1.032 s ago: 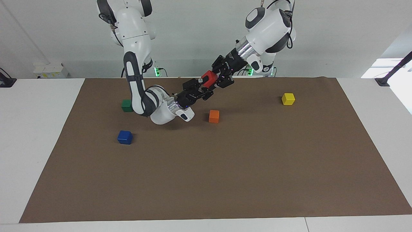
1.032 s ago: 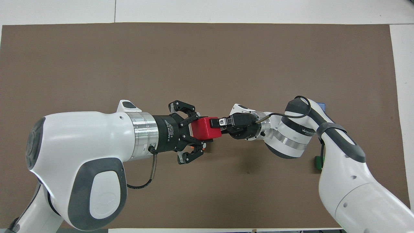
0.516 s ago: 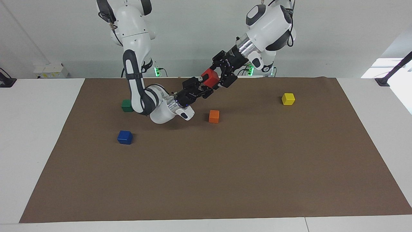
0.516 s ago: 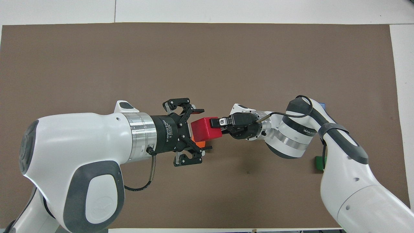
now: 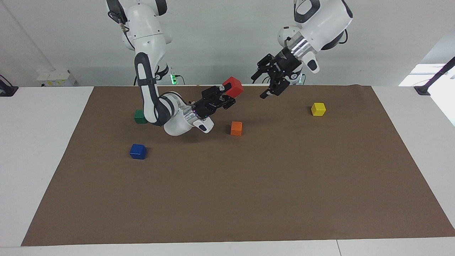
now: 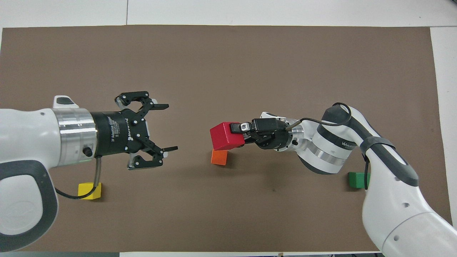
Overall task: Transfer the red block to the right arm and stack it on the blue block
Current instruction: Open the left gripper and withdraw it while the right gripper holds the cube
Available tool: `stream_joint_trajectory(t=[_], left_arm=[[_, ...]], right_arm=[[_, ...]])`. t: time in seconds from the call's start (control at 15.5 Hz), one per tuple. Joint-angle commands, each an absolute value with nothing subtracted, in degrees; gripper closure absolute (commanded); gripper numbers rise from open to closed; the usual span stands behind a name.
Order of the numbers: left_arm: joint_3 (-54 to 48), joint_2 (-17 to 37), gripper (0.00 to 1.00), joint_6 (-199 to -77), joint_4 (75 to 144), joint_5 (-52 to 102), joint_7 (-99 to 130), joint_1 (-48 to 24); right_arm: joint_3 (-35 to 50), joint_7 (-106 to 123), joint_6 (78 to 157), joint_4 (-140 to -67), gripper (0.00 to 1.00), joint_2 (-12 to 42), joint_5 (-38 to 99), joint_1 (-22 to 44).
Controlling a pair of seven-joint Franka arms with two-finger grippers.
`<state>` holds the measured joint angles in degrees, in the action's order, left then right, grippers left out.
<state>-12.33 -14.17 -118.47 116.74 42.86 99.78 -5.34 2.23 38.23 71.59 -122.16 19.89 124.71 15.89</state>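
1. The right gripper (image 5: 227,95) is clamped on the red block (image 5: 233,87), carrying it in the air above the brown mat (image 5: 249,199), over the orange block (image 5: 236,128).
2. The left gripper (image 5: 269,81) hangs with its fingers spread wide and nothing between them, at about three o'clock from the red block in the facing view, well apart from it.
3. The blue block (image 5: 138,151) sits on the mat toward the right arm's end, at about seven o'clock from the red block in the facing view.
4. The green block (image 5: 139,116) lies nearer to the robots than the blue block.
5. The yellow block (image 5: 318,109) rests toward the left arm's end.
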Motion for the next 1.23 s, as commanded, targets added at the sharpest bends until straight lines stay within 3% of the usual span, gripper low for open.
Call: stream_joint_trajectory(t=[0.0,0.32,0.52,0.84,1.16], left_arm=[[-12.83,-15.21,0.00,-117.69,117.95,35.37,92.75,-0.54],[-12.92,-13.10,0.00,-112.08,118.30,27.81,71.77,9.82],[-12.83,-12.48,0.00,-108.47,118.56,21.90,54.46,15.27],[-12.57,-6.96,0.00,-107.14,115.77,7.31,31.15,16.00],[-12.39,-0.71,0.00,-104.94,109.43,-0.43,12.88,16.08]], right_arm=[[2.29,32.97,81.79,-123.66,1.00,11.71,117.63,13.28],[2.20,26.20,94.55,-123.57,1.00,1.86,99.36,9.15],[2.11,22.08,95.45,-123.23,1.00,-2.71,85.13,5.81],[2.02,15.13,96.77,-119.97,1.00,-7.29,58.24,3.52],[2.11,9.50,96.59,-115.06,1.00,-8.26,36.08,2.37]])
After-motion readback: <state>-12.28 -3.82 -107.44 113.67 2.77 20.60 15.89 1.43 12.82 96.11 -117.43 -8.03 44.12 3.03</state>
